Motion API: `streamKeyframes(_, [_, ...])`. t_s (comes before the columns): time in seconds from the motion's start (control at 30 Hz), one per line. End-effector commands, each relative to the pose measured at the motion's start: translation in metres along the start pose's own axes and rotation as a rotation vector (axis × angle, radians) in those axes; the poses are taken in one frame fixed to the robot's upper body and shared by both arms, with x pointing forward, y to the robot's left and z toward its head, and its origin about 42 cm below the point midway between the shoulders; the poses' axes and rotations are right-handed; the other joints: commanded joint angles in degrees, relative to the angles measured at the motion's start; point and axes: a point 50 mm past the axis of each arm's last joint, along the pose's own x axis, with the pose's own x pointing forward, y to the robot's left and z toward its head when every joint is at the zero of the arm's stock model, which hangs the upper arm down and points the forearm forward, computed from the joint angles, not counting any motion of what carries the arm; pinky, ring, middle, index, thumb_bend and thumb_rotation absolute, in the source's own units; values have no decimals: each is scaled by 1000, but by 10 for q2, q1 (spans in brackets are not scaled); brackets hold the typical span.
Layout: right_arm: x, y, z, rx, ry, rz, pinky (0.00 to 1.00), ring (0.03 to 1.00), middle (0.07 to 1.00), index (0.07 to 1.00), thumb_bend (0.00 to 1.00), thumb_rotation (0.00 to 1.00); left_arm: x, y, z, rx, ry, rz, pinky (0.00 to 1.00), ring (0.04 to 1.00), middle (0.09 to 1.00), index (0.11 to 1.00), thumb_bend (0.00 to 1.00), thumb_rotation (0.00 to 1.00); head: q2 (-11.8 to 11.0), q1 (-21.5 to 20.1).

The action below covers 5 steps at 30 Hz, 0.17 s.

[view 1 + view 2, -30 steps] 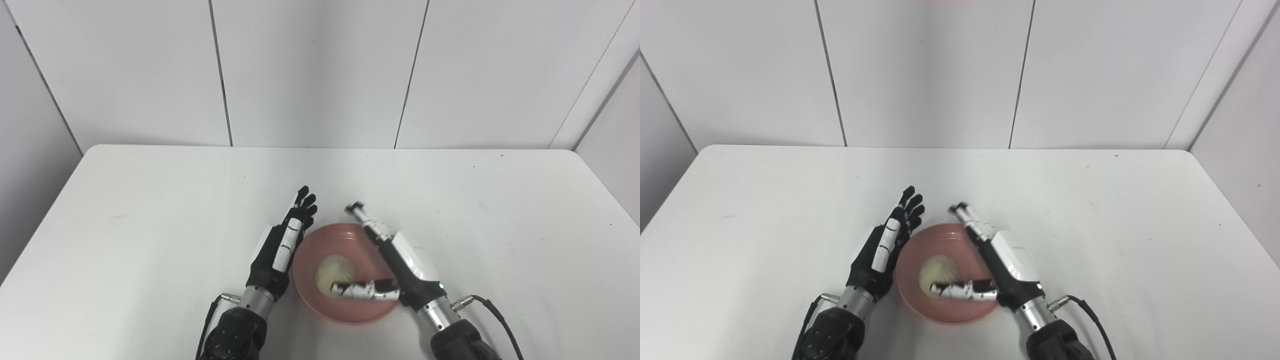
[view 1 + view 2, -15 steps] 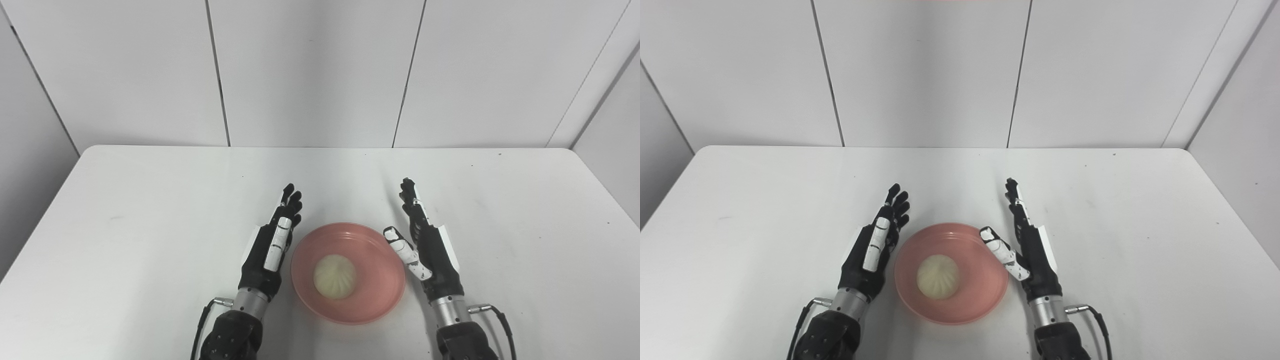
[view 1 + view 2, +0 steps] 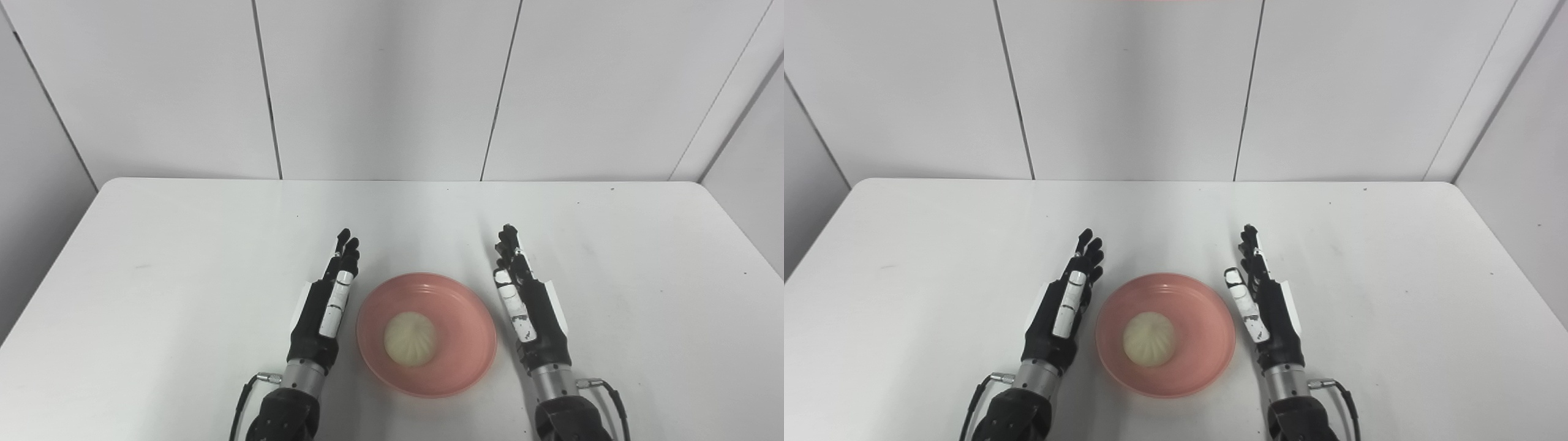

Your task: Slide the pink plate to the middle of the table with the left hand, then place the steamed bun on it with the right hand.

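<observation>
Starting at the left, my left hand point(image 3: 323, 306) rests on edge just beside the pink plate point(image 3: 465, 361), fingers stretched forward and close together, holding nothing and not touching the rim as far as I can see. The plate sits near the front middle of the white table point(image 3: 153, 257), and the steamed bun point(image 3: 410, 339) lies on it, a little left of the plate's centre. On the far side of the plate my right hand point(image 3: 530, 312) mirrors the left: on edge, fingers extended, thumb laid along the palm, empty, just beside the rim.

Judging by how things lie, both parts of the job look done: plate in the middle, bun on the plate, neither hand gripping anything. I'd say the step in hand is simply standing clear. The next move asks little of me: draw both arms away without brushing the rim, since a nudge could slide the plate off centre.

I can read no brand, label or writing anywhere on the hands, plate or table.
</observation>
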Motion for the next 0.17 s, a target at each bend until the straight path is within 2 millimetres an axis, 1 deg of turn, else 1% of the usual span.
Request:
streamKeyframes(0.0, [5,0,6,41,-11,-1,1000,1000,1000,1000,583,990,-10,1,-7,12,19,12,1000,1000,1000,1000,655,980,-1,1])
streamKeyframes(0.07, [6,-3,4,61,4,-3,1000,1000,1000,1000,587,996,-11,1,-8,24,24,10,1000,1000,1000,1000,652,984,-1,0])
streamKeyframes(0.13, [6,-5,4,66,13,-4,1000,1000,1000,1000,591,1000,-11,2,-8,29,34,5,1000,1000,1000,1000,673,993,-1,0])
